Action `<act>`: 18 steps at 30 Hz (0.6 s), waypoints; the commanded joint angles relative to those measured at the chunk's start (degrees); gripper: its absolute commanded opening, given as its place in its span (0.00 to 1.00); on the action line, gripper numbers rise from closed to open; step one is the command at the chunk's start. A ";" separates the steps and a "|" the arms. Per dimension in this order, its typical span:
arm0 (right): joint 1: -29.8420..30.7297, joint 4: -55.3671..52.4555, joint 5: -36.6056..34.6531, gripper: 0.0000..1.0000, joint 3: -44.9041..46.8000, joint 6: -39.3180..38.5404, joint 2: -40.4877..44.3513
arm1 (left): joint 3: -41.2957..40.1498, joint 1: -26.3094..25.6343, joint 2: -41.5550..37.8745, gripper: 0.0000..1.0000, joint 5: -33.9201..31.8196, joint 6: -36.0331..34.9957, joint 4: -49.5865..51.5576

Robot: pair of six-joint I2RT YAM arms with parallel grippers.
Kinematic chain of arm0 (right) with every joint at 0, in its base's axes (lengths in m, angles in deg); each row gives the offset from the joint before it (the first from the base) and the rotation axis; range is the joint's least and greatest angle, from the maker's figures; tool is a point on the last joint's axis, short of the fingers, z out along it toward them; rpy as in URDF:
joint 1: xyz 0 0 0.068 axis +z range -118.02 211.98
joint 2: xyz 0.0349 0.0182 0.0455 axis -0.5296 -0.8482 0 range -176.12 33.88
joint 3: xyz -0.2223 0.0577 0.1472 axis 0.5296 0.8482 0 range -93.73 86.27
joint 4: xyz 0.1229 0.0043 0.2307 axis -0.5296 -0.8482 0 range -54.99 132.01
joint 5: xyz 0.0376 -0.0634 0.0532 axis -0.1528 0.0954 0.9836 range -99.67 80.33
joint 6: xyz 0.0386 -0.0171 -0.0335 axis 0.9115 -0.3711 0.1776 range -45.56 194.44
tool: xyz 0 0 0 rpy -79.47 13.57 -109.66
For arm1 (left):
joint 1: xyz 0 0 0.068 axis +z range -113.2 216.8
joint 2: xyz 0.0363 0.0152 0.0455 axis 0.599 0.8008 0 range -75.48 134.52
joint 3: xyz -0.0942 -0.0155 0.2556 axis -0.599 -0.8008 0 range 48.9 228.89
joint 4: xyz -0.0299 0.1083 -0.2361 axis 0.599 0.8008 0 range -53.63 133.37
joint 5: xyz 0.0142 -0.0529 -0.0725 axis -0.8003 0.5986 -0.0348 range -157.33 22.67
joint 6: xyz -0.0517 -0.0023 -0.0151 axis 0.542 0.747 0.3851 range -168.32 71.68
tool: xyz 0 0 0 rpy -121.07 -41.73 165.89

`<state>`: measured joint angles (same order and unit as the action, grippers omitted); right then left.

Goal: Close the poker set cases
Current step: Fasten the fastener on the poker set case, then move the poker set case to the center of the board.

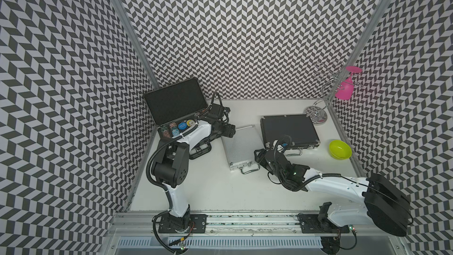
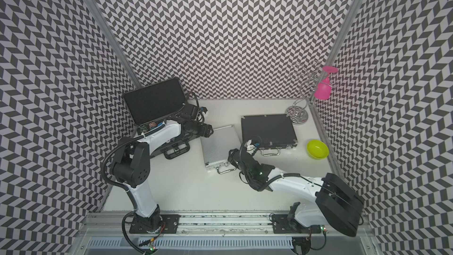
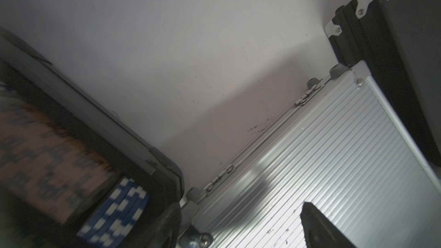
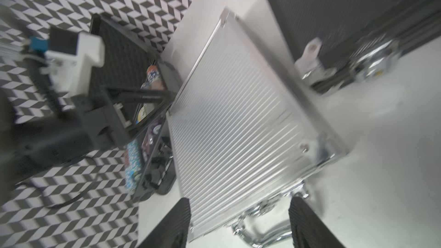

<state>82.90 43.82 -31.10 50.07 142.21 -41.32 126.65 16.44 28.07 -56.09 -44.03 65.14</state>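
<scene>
Open room: the near half of the desk [image 1: 220,192] is bare white. Your widest free stretch runs from the arm bases up to the silver case's handle.
Left edge: the large black case [image 1: 175,101] sits in the far left corner, its raised lid close to the wall.
Right edge: a green bowl [image 1: 340,149] sits near the right wall. A wire stand [image 1: 316,115] fills the far right corner, with a pink glass [image 1: 344,89] hanging upside down from it.
Gaps: the silver case's far left corner is right up against the large black one. The medium black case [image 1: 286,128] lies just beside the silver one, its near left corner very close. You can't tell if they touch.
Room: black-and-white chevron walls on three sides, a metal rail [image 1: 245,217] along the near edge.
Large black case: open, dark foam in the lid, poker chips [image 1: 176,128] in rows in the tray.
Silver case: lid down, flat, mid-desk, handle towards the rail.
Medium black case: lid down, flat, right of centre, chrome handle towards the rail.
Left fingers [image 3: 319,227]: spread wide, nothing between them — above the silver case's far left corner, next to the open case.
Right fingers [image 4: 307,223]: spread, at the silver case's front right corner by its handle — too blurred to tell whether they touch it.
</scene>
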 commanded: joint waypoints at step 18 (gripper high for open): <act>-13.39 -4.33 18.26 0.63 -9.06 -37.42 -9.84 | -30.56 -1.40 -21.78 0.83 9.64 20.53 -11.94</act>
<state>69.67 39.51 -17.31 41.61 108.24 -49.62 95.29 15.41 6.08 -49.20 -26.06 59.02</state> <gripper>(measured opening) 0.627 0.832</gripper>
